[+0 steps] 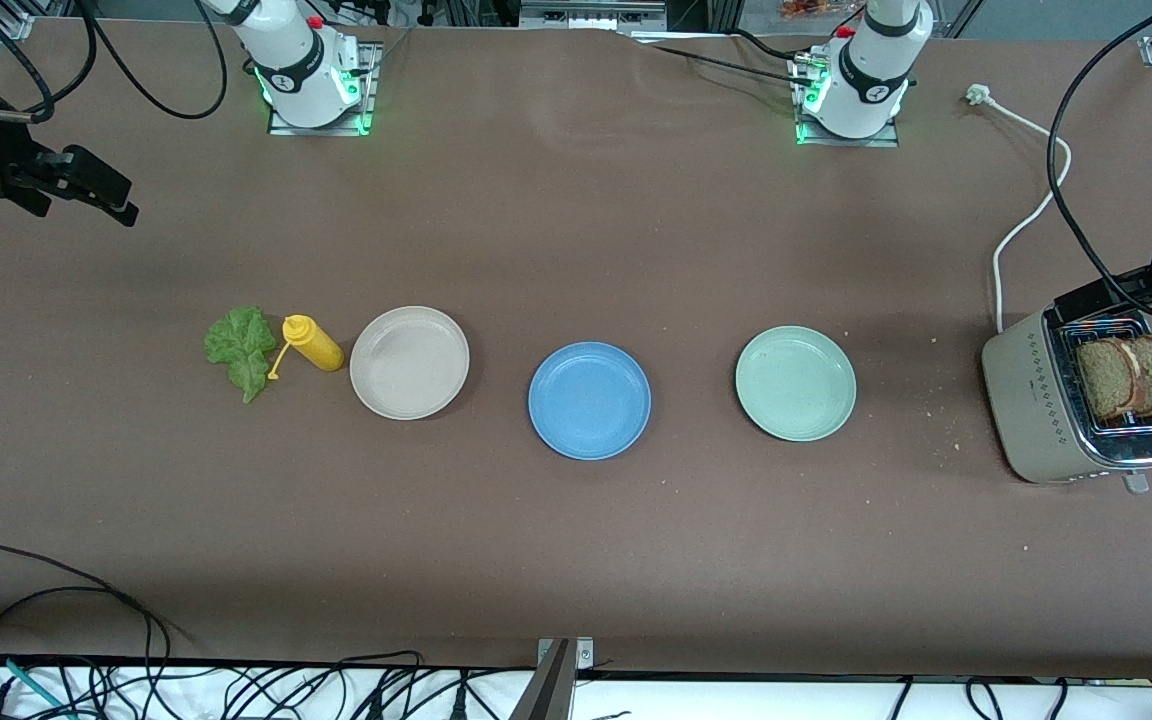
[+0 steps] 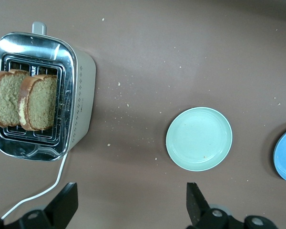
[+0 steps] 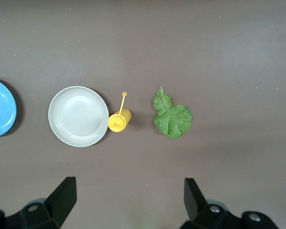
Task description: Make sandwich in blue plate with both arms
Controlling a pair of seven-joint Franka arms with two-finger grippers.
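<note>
Two slices of brown bread (image 1: 1128, 377) stand in the toaster (image 1: 1036, 410) at the left arm's end of the table; they also show in the left wrist view (image 2: 26, 100). A green lettuce leaf (image 1: 241, 349) lies flat toward the right arm's end and shows in the right wrist view (image 3: 171, 117). The blue plate (image 1: 589, 400) sits mid-table with nothing on it. My left gripper (image 2: 132, 205) is open and empty, up over the table beside the toaster. My right gripper (image 3: 128, 200) is open and empty, up over bare table at the right arm's end (image 1: 106, 195).
A yellow squeeze bottle (image 1: 312, 343) lies between the lettuce and a beige plate (image 1: 409, 362). A pale green plate (image 1: 795, 383) sits between the blue plate and the toaster. The toaster's white cable (image 1: 1026, 215) runs toward the left arm's base. Crumbs lie near the toaster.
</note>
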